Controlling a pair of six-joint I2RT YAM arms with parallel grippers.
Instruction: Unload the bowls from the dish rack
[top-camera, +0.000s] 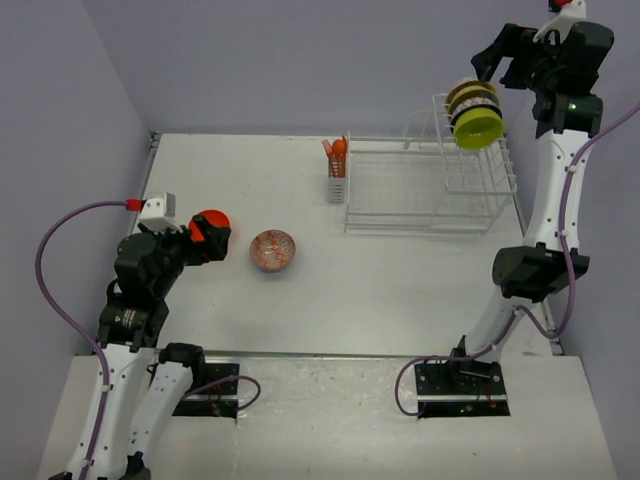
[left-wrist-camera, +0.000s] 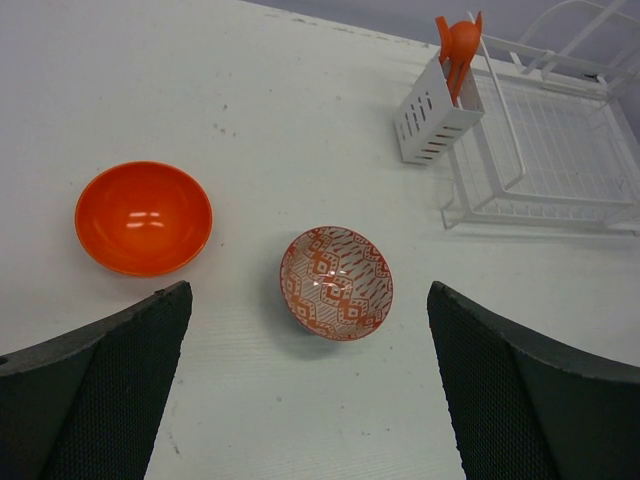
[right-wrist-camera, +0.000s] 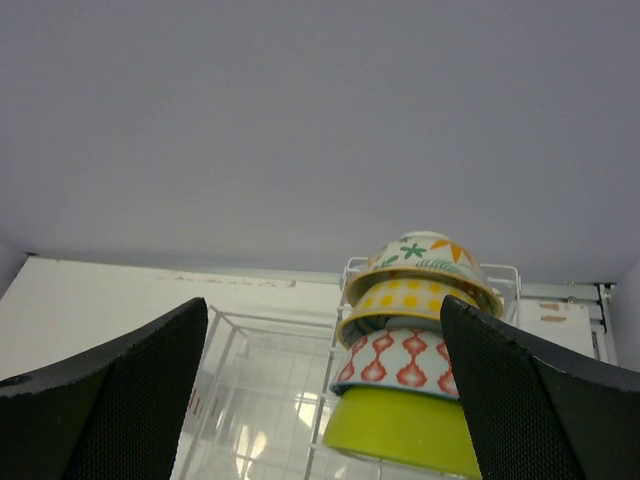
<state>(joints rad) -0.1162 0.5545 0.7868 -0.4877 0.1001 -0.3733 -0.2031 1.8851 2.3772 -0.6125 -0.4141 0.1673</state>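
**Table** (top-camera: 250, 190): white, matte and rectangular, enclosed at the back and on both sides by plain lavender walls (top-camera: 300, 60).

**Surface condition:** a few small dark scuffs (left-wrist-camera: 215, 127) show in the left wrist view (what they are cannot be told).

**Orange utensils** (left-wrist-camera: 459, 40): they stand upright, heads up, near the far edge of the table at about its middle. A rounded spoon head and pointed tips can be made out.

**Grey speckled board** (top-camera: 330, 420): it runs along the table's near edge.
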